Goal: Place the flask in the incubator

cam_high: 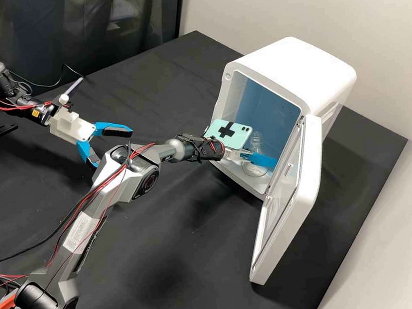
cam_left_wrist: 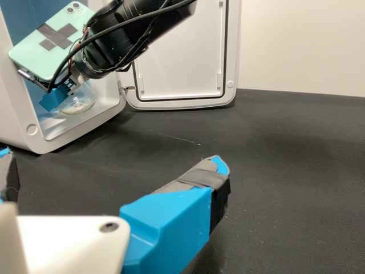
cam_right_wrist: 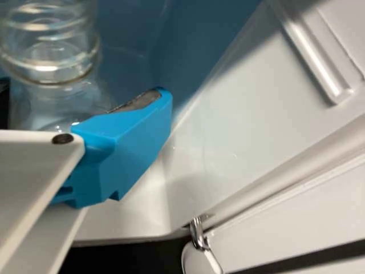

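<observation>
Clear flask (cam_right_wrist: 48, 51) with threaded neck is seen upright inside the incubator (cam_right_wrist: 239, 131), against the blue back wall (cam_right_wrist: 188, 40). Right claw (cam_right_wrist: 85, 114) is positioned inside too, just beside the flask; contact cannot be judged. Metal hinge pin (cam_right_wrist: 197, 231) is seen at the lower front corner, where the opened door (cam_right_wrist: 296, 228) is attached. Black tabletop (cam_right_wrist: 125, 260) is glimpsed underneath.

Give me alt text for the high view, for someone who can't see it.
The right gripper is inside a white incubator with its door swung open, beside a clear flask. The left gripper hangs open above the black bench, away from the incubator.
</observation>
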